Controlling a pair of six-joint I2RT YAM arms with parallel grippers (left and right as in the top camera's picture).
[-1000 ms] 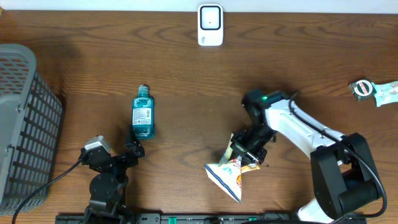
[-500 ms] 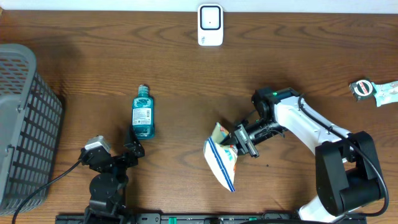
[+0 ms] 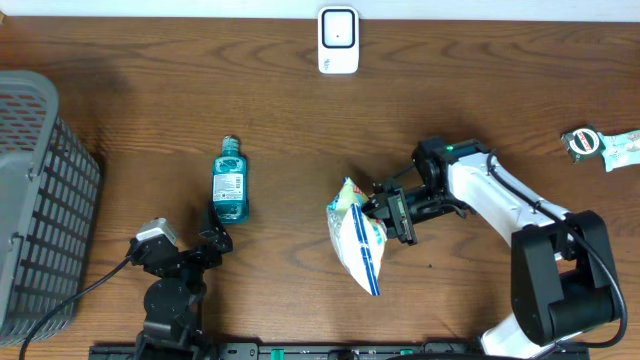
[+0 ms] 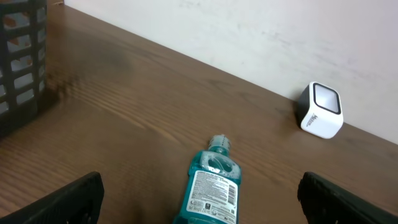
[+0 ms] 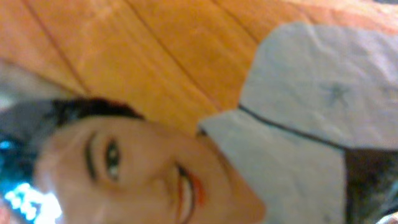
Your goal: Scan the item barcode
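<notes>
A white snack bag (image 3: 355,240) with blue stripes hangs in the middle of the table. My right gripper (image 3: 388,216) is shut on its right edge. In the right wrist view the bag (image 5: 155,168) fills the frame, showing a printed face, and hides my fingers. The white scanner (image 3: 338,40) stands at the table's back edge, well beyond the bag. My left gripper (image 3: 208,236) rests open at the front left, just short of a teal mouthwash bottle (image 3: 229,180). That bottle (image 4: 210,186) lies label up beyond the wide-apart jaws.
A grey slatted basket (image 3: 40,200) stands at the left edge and shows again in the left wrist view (image 4: 22,56). A small wrapped packet (image 3: 600,145) lies at the far right. The scanner (image 4: 322,111) stands against the wall.
The right arm has lifted the snack bag off the table and turned it, swinging it toward the back and a little left. The left arm has not moved.
</notes>
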